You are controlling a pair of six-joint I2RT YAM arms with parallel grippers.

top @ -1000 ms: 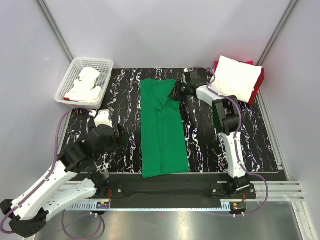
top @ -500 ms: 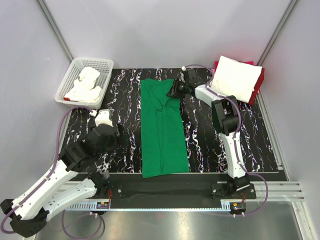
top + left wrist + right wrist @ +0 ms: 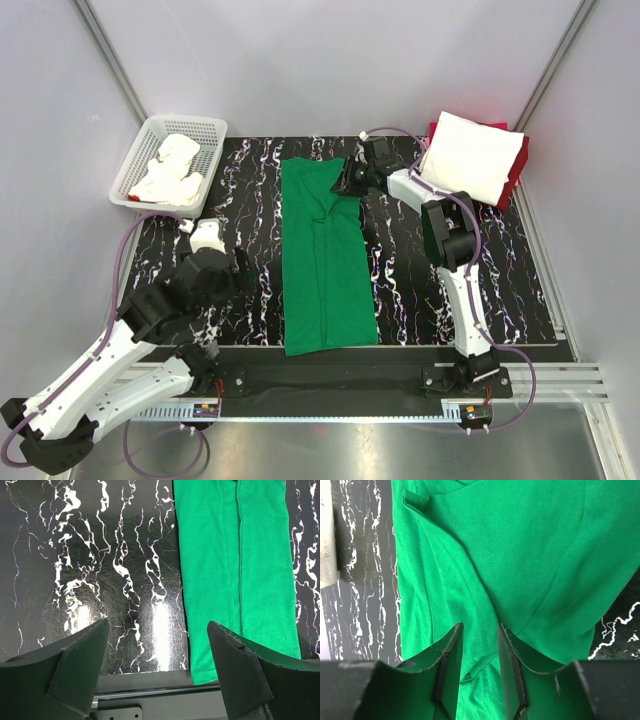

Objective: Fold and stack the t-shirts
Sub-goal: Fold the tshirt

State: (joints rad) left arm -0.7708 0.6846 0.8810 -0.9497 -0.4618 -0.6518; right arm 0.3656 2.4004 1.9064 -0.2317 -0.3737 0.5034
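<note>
Green t-shirt (image 3: 322, 260) lies on the table (image 3: 250, 180). Wrist view alone shows right claw (image 3: 479, 632) half-closed astride its cloth, perhaps gripping; left claw (image 3: 157, 626) gapes empty.

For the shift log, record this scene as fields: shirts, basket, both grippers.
Centre: bright green soft-fabric t-shirt, folded to a long strip on black marbled tabletop
Stack: folded white t-shirt on red t-shirt, far right
Basket: white plastic mesh basket, far left, crumpled white cloth inside
Left gripper: open, empty, left of green t-shirt
Right gripper: jaws narrow over green t-shirt's far right corner; grip unclear
</note>
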